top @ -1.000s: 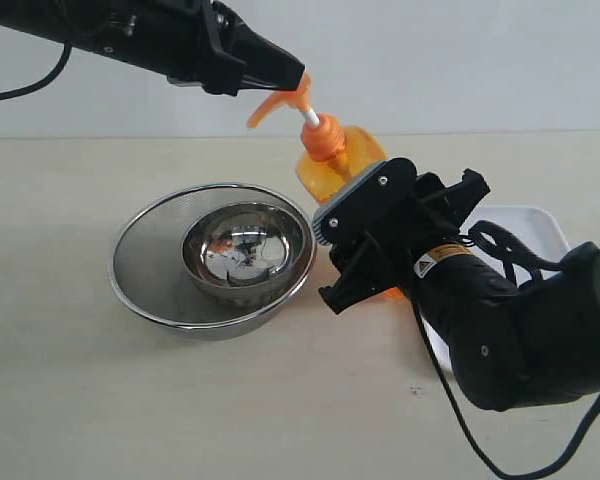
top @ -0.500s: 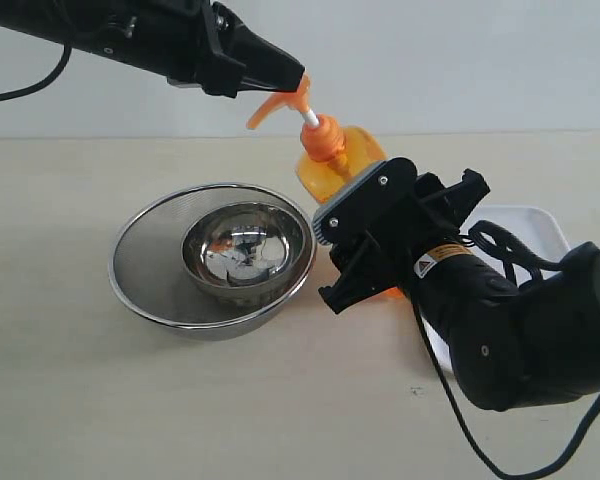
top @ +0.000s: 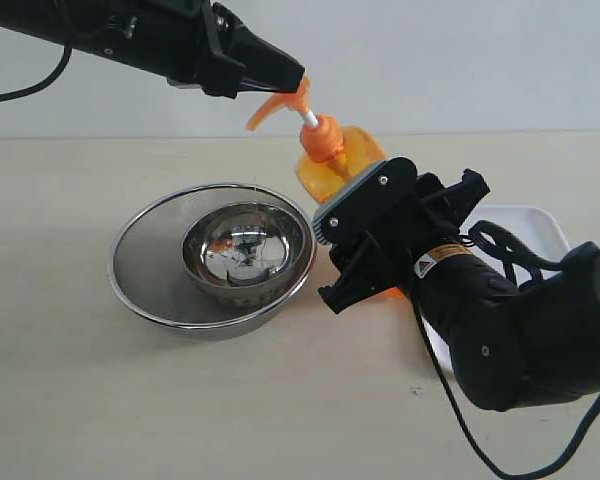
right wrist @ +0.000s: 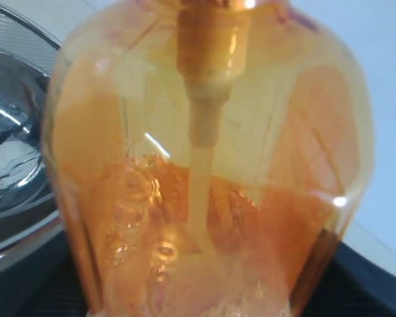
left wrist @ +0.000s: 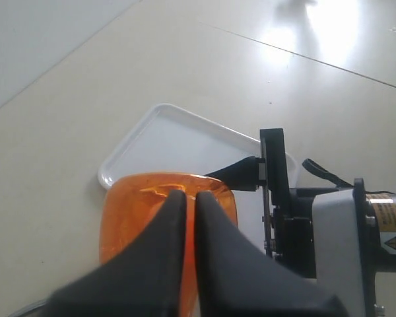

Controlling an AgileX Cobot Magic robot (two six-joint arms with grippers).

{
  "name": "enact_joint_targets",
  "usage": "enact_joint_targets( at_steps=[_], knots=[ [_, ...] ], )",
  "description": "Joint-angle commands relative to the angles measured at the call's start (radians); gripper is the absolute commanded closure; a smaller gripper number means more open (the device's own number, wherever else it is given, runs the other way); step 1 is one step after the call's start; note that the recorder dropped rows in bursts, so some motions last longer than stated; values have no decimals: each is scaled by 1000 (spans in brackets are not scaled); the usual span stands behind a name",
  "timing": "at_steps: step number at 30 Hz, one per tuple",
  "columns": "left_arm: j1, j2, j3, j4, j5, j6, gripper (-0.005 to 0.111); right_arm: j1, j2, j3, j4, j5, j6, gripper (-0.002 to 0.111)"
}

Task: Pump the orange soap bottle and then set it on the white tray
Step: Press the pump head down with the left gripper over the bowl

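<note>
Left claw (left wrist: 190, 198) shut, black fingers pressed flat together. Just past its tips, orange soap bottle (left wrist: 129, 214). Farther beyond, white tray (left wrist: 165, 135) on pale table (left wrist: 66, 112). Off to one side, other arm (left wrist: 333, 231), black and grey, yellow warning label.

No visible change since earlier frames: no movement at orange soap bottle (top: 335, 170), left hand (top: 298, 78), or right hand (top: 345, 255).

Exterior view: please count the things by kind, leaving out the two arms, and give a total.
orange soap bottle: 1
white tray: 1
steel bowls: 2, the small bowl sitting inside the wide mesh bowl
Total: 4
</note>
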Motion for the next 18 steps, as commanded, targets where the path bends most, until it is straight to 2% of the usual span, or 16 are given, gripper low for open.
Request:
enact_joint_targets(
  at_steps=[1, 18],
  knots=[
    [-4, 33, 16, 71, 28, -3, 102, 2, -3, -5, -65, -17, 12, 104],
    [-4, 34, 16, 75, 34, -10, 102, 2, -3, -5, -74, -19, 17, 104]
  ],
)
